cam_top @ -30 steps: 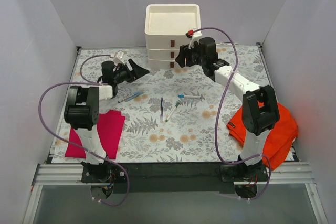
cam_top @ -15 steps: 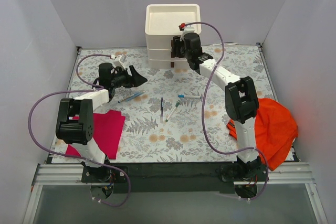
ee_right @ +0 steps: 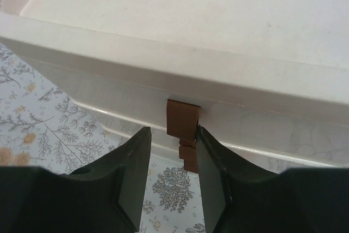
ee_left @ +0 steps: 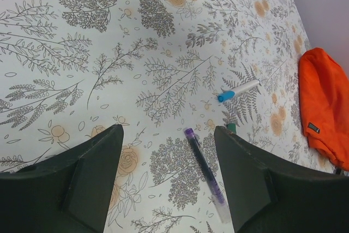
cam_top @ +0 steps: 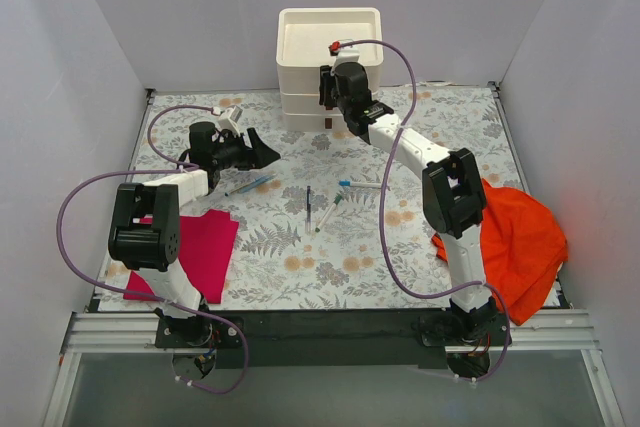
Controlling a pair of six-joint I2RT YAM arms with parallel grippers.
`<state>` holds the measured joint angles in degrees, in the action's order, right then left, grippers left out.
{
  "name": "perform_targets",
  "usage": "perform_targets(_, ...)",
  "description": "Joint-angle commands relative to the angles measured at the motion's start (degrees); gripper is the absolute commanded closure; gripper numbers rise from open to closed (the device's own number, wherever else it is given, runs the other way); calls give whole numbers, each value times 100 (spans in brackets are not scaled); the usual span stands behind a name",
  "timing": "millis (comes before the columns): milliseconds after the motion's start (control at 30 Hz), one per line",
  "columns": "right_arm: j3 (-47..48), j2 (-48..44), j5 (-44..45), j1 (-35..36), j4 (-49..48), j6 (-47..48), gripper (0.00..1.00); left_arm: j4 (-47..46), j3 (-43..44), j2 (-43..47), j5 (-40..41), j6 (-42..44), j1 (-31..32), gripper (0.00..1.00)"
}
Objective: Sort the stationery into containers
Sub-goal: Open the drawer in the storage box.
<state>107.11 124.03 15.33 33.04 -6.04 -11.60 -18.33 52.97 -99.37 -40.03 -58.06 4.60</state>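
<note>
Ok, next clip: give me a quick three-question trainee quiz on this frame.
1. True or false: the right pincer has a finger on each side of a brown drawer handle.
2. In the left wrist view, what shows between the fingers of the open left pincer? A) a purple-tipped pen B) scissors C) a ruler
3. What colour is the cloth beside the right arm?
Key: 1 true; 2 A; 3 orange.

light: bright, even, diffuse | shadows: faint, soft | focus: sharp overhead, soft at wrist-view foreground
</note>
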Motion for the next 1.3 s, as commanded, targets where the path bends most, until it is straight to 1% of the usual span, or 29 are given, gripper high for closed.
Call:
perform_targets(0, 293, 86, 567, 27, -231, 52, 54, -66, 91, 102, -14, -3, -38, 33)
perform_targets(100, 302, 122, 839, 27, -222, 26, 54, -66, 47, 137, -5, -12, -38, 33)
perform_targets(233, 354, 201, 945, 27, -213, -44, 55, -92, 3, 164, 13, -21, -38, 33)
perform_targets(333, 451, 288, 972, 27, -222, -71, 58, -92, -15, 181, 30, -21, -38, 33)
perform_targets(367, 477, 297, 972, 27, -213, -71, 63, -92, -24, 181, 30, -30, -38, 33)
perform_targets(433, 495, 333, 954, 27, -222, -71, 67, -101, -58, 190, 39, -30, -38, 33)
perform_targets(467, 486, 333, 937, 27, -213, -80, 80, -110, -76, 199, 39, -38, -38, 33)
perform_targets(500, 469, 298, 910, 27, -213, -80, 91, -101, -85, 216, 48, -47, -38, 33)
perform_targets(533, 425, 263, 910, 45, -213, -36, 99, -92, -94, 225, 39, -47, -38, 33)
perform_targets(900, -901, -888, 682, 115, -64, -18, 99, -232, -305, 383, 83, 14, -38, 32)
perform_targets(1100, -1148, -1135, 533, 168, -29, 78, 99, -400, -454, 427, 48, -118, -38, 33)
perform_targets(1267, -1394, -1381, 418, 431, 147, 8, 99, -356, -489, 498, 57, 58, -38, 33)
